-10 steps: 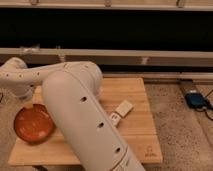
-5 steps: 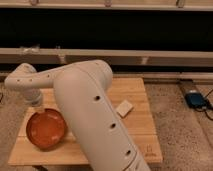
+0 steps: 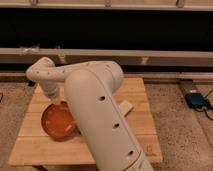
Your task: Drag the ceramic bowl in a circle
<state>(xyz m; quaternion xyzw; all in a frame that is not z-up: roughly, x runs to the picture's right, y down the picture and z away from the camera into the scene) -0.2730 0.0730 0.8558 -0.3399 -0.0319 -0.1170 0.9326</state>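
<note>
The ceramic bowl [image 3: 57,122], wide, shallow and glossy orange-red, sits on the left part of the wooden table [image 3: 137,87]. My white arm reaches across the table from the lower right, bends at an elbow near the table's far left and comes down to the bowl. The gripper [image 3: 53,102] is at the bowl's far rim, right on it. The arm hides the bowl's right edge.
A small pale block [image 3: 126,106] lies on the table just right of my arm. A blue object [image 3: 195,100] lies on the floor to the right. A dark wall with a pale ledge [image 3: 160,54] runs behind the table.
The bowl has slid to the right along the table, away from the left edge, and slightly back. The gripper and forearm have moved right with it.
</note>
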